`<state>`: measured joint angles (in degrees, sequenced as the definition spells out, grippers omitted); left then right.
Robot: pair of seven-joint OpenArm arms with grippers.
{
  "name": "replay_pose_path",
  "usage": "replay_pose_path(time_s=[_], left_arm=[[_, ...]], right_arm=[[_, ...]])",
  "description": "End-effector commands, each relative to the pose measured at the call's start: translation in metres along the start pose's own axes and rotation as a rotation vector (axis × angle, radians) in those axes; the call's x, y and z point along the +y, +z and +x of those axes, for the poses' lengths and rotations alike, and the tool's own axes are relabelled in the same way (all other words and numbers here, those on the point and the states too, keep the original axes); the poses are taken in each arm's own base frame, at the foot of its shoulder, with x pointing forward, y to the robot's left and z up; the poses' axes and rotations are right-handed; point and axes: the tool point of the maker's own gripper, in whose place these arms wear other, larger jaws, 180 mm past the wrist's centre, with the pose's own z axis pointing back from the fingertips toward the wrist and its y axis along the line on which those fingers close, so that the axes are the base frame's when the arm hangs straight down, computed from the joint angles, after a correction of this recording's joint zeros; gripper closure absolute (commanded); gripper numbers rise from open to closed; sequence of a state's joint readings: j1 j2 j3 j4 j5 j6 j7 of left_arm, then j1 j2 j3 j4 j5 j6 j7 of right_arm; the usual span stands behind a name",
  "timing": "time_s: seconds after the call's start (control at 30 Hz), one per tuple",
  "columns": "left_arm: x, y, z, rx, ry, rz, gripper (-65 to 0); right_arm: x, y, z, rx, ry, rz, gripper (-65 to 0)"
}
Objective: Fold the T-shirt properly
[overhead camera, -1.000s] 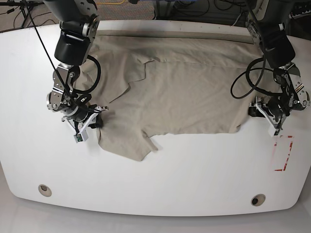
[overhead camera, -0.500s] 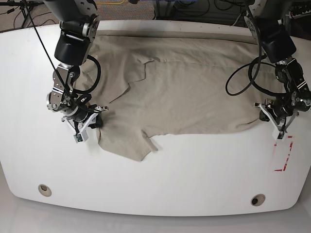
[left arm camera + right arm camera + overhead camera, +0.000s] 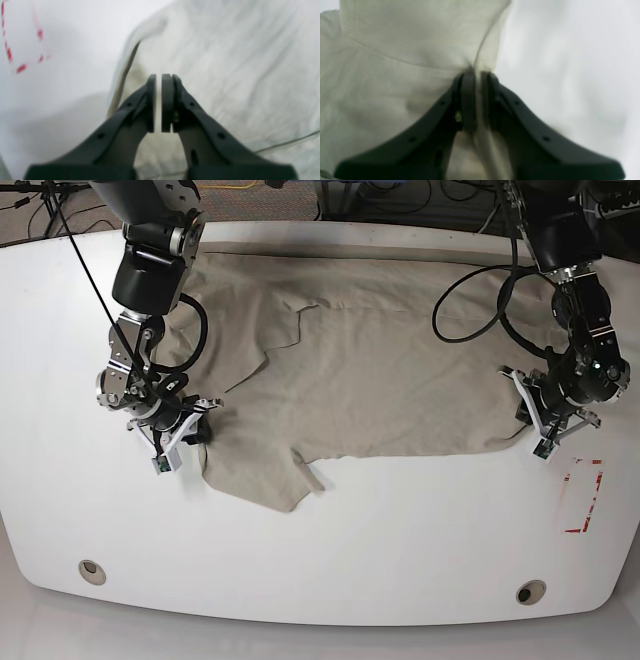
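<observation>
Pinching T-shirt (image 3: 402, 50), right pincer (image 3: 475, 100).

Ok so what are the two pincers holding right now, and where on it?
The right pincer pinches the T-shirt at its side edge. The left pincer is shut at the opposite edge; it holds nothing.

Plain beige T-shirt (image 3: 380, 370) on white table (image 3: 330, 550) with red marks (image 3: 585, 495).

Black arms (image 3: 150, 265), looping black cables (image 3: 470, 310), dark fingers (image 3: 167, 102)
</observation>
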<state>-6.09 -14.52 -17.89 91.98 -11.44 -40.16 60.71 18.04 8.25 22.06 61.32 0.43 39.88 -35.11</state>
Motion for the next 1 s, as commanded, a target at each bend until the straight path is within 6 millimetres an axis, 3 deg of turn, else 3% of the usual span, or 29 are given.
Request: replay_pose_path(time_s=[0.0, 0.37, 0.57, 0.97], left_arm=[[0.017, 0.009, 0.015, -0.056, 0.013, 0.037, -3.6], [0.083, 0.004, -0.031, -0.021, 0.331, 0.086, -38.3], [0.087, -0.012, -0.044, -0.008, 0.407, 0.040, -39.2], [0.072, -0.040, -0.050, -0.003, 0.502, -0.050, -39.0]], right_arm=[[-0.005, 0.003, 0.014, -0.024, 0.012, -0.009, -9.4], [-0.004, 0.003, 0.014, -0.025, 0.012, -0.007, -9.4], [-0.004, 0.003, 0.014, -0.025, 0.012, -0.007, -9.4], [-0.004, 0.003, 0.014, -0.026, 0.012, -0.007, -9.4]])
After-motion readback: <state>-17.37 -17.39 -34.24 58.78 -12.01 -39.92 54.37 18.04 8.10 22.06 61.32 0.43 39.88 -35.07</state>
